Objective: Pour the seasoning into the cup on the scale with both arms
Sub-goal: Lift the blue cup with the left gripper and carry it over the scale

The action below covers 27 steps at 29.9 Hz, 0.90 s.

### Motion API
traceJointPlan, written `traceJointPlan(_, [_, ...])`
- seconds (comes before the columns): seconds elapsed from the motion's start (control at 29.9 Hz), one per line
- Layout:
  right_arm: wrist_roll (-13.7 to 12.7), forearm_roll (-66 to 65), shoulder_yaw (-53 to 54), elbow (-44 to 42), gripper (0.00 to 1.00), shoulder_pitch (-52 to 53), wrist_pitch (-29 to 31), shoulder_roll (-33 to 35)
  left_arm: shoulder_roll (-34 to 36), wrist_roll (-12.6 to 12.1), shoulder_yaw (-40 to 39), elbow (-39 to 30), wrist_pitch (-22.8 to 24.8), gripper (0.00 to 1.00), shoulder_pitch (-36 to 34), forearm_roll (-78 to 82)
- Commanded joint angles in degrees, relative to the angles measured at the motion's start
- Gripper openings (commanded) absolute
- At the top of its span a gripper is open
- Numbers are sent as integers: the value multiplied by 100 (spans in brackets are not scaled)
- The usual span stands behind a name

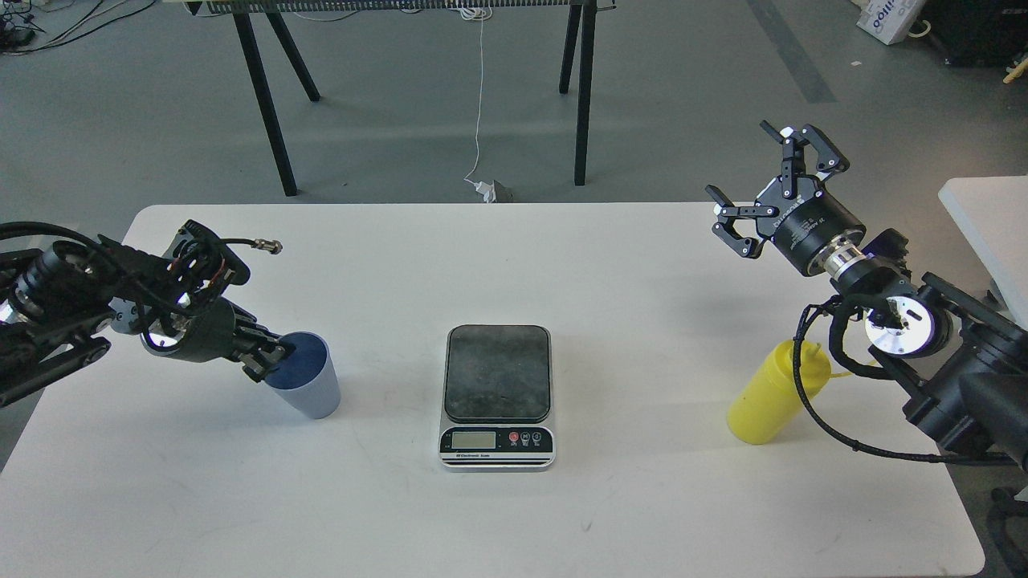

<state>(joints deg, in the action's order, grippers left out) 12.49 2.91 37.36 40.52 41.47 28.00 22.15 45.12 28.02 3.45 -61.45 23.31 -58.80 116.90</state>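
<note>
**Two arms, one at the cup, one clear of the bottle**

From the head view you see the white table (642,514) with the scale (498,395) near the middle of it, closer to the near edge than the far one; its dark weighing plate carries nothing and its display faces the near edge.

Your left gripper (269,360) sits at the cup (307,384), which stands on the table toward the left edge, well apart from the scale. One finger reaches over the rim into the cup's dark inside and another lies against the outer wall, so the claw looks clamped on the cup's rim. The cup tilts slightly, mouth leaning toward the gripper.

Your right gripper (759,185) hangs above the far right corner of the table, its fingers spread wide apart and holding nothing. The yellow seasoning bottle (767,400) stands near the right edge, partly hidden behind the right arm's cable, well apart from that claw.
</note>
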Motion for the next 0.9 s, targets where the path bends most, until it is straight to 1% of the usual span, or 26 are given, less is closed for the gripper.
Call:
traceJointPlan(0.0, [-1,8,0,-1,99,1,0,0,23,-2,7,2,-72,0,0,-1])
traceJointPlan(0.27, [-1,8,0,-1,99,-8,0,0,304,-2,-55,-86,-11,0,-97,-45])
traceJointPlan(0.47, [-1,-1,0,-1,99,-8,0,-9,375,-2,-55,-200,33,0,-606,-536])
traceJointPlan(0.64, [-1,0,0,-9,99,-8,0,-9,305,-2,-72,-507,469,0,-1195,-949])
traceJointPlan(0.7, [-1,-1,0,-9,99,-8,0,-9,104,-2,-72,-596,469,0,-1414,-1073])
traceJointPlan(0.77, [-1,-1,0,-9,99,-8,0,-9,-326,-2,-64,-596,469,0,-1573,-1108])
traceJointPlan(0.87, [-1,8,0,-9,99,-8,0,0,-872,-2,-55,-543,469,0,-1609,-1108])
